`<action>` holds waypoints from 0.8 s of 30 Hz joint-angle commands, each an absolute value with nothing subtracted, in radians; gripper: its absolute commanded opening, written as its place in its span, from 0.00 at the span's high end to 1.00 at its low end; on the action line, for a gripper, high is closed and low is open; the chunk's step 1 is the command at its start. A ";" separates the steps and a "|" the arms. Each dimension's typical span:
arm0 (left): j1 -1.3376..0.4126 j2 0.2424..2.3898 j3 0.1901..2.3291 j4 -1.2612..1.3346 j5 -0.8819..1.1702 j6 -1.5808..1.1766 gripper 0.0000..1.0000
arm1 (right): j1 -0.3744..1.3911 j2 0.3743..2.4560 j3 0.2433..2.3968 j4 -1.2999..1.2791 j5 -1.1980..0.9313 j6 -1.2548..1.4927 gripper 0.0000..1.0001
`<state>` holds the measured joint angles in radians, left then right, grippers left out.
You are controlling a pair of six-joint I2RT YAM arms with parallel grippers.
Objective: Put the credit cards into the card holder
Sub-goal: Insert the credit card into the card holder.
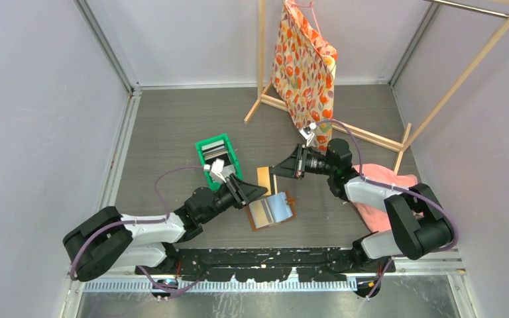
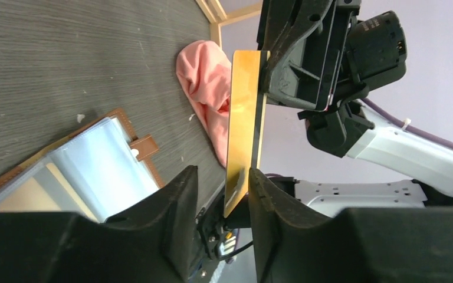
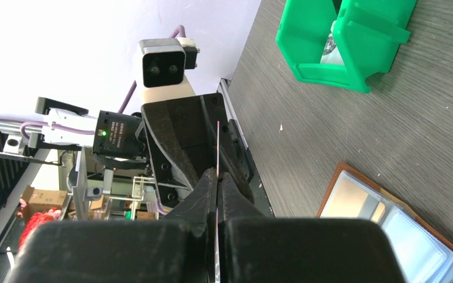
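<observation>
The brown leather card holder lies open on the table, its light-blue lining up, with tan cards in its slots. My right gripper is shut on a gold credit card and holds it in the air above the holder. The right wrist view shows the card edge-on between the closed jaws. My left gripper is open, and the gold card's free end hangs between its jaws, close against the right finger. More cards stand in the green bin.
A pink cloth lies at the right by the right arm. A wooden rack with a flowered bag stands at the back. The green bin stands just left of the holder.
</observation>
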<state>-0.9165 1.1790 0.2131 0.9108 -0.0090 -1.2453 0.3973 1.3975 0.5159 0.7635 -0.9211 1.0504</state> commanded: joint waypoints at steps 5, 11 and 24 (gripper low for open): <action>-0.920 1.237 0.257 1.095 -0.005 -1.236 0.84 | 0.407 1.383 0.538 0.830 -0.969 1.052 0.99; -0.904 1.205 0.260 1.051 0.115 -1.141 0.97 | 0.407 1.381 0.598 0.715 -1.076 0.959 0.77; -0.841 1.107 0.297 0.857 0.332 -1.075 0.99 | 0.403 1.377 0.737 0.356 -1.244 0.669 0.57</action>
<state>-0.8520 1.1069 0.2584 0.8654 0.2462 -1.1091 0.4038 1.3975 0.6933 0.4397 -1.1839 0.7578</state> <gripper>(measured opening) 0.020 0.435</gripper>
